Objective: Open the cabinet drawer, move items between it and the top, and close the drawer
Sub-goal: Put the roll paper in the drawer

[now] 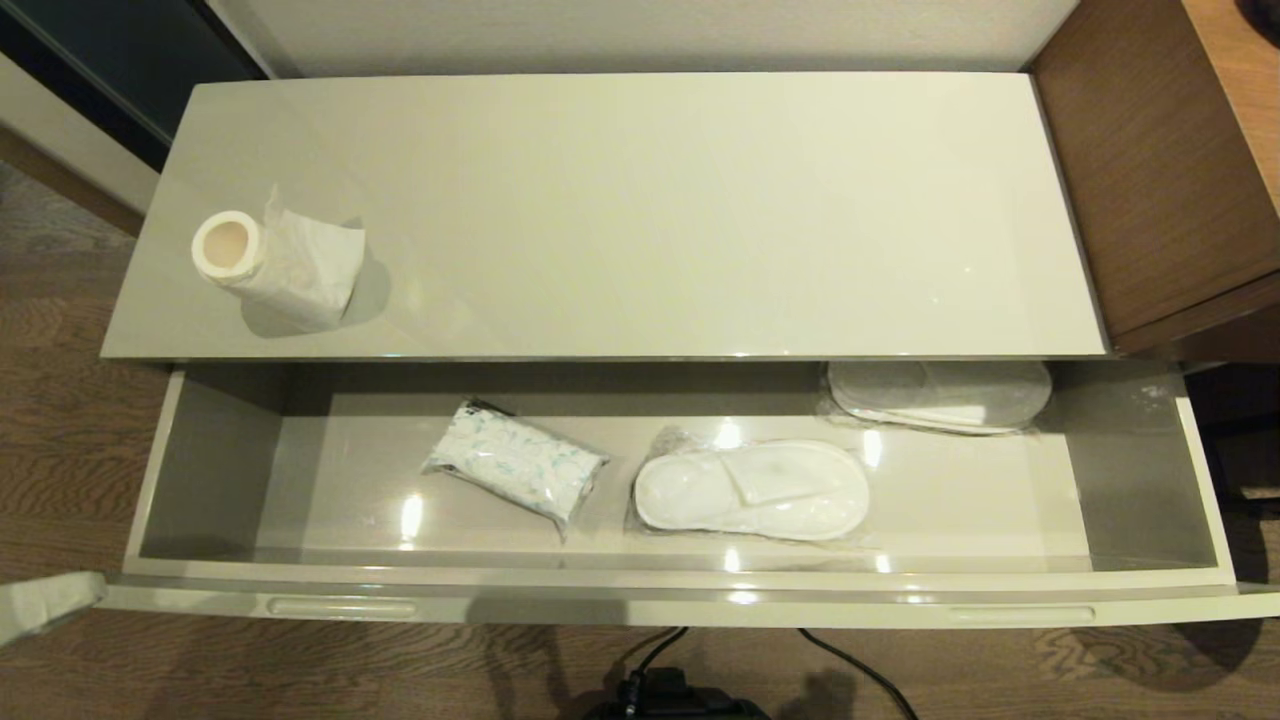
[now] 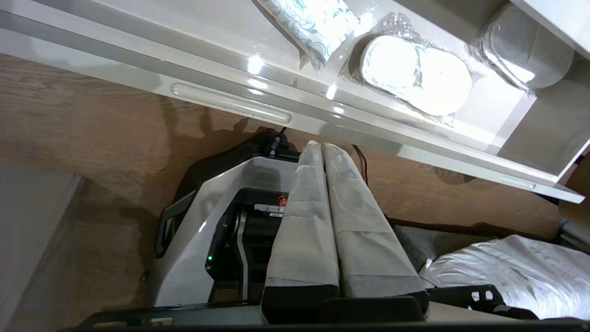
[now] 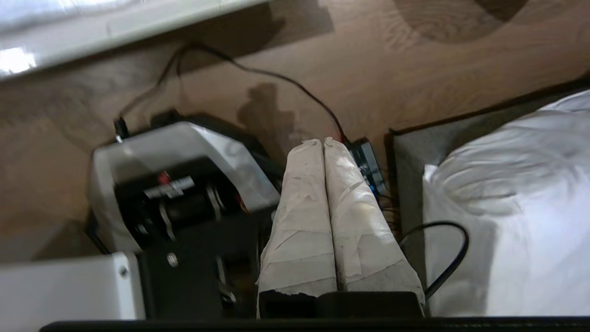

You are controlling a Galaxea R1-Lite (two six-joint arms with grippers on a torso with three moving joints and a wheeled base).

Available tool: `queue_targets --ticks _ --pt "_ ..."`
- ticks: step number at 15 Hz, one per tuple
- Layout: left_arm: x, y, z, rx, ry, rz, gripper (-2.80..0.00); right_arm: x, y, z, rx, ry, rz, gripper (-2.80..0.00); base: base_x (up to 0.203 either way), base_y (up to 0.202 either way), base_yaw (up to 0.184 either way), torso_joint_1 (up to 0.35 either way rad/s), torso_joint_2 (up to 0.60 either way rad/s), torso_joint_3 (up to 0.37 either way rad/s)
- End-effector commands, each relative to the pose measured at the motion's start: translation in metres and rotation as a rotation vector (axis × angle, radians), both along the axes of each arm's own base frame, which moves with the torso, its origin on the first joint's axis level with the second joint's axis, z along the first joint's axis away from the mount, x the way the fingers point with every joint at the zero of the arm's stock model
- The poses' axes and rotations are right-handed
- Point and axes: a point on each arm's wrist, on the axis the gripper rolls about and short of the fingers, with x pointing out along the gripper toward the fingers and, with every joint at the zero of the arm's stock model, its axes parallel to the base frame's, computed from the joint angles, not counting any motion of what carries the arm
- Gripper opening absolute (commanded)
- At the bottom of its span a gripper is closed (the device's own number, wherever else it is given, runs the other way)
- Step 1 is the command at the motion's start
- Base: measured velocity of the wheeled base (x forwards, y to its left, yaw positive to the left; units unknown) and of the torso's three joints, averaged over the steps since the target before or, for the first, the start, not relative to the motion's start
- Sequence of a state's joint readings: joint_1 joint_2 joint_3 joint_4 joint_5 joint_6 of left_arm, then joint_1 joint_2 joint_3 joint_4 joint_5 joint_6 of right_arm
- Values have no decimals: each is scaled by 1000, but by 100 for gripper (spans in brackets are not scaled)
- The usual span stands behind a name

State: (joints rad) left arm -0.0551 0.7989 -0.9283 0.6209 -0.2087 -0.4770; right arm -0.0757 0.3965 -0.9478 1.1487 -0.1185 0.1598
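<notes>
The cabinet drawer stands pulled fully out, its pale grey floor showing. A white toilet paper roll with a loose flap lies on the top at its left end. My left gripper is shut on nothing, held high over the floor in front of the drawer's left slot handle; only its tip shows at the head view's left edge. My right gripper is shut and empty, high over the floor, out of the head view.
Inside the drawer lie a white packet with green-blue print and two plastic-wrapped pairs of slippers. Brown wooden furniture adjoins the cabinet on the right. The robot base and cables sit on the wood floor.
</notes>
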Motion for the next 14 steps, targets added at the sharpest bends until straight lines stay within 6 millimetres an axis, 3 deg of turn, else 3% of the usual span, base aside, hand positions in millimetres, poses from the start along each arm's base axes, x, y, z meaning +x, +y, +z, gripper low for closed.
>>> queue_targets --ticks 1,4,6,9,13,14 --pt "-2 0 -1 -3 0 1 -280 -12 13 -23 -74 -46 35 -280 0 0 0 0 0 0" --pt "-1 0 -2 1 1 6 -280 -1 10 -18 -66 -45 52 -280 0 0 0 0 0 0" --pt "0 0 -3 1 4 6 -280 -3 8 -36 -66 -29 81 -280 0 0 0 0 0 0" --pt "1 0 -3 -1 8 6 -280 -3 1 -39 -70 -27 149 -280 0 0 0 0 0 0" --pt "3 0 -3 -2 9 4 -280 -14 -2 -72 -87 -80 201 -280 0 0 0 0 0 0" --pt "3 0 -3 -2 10 4 -280 -7 -2 -83 -110 -145 216 -280 0 0 0 0 0 0"
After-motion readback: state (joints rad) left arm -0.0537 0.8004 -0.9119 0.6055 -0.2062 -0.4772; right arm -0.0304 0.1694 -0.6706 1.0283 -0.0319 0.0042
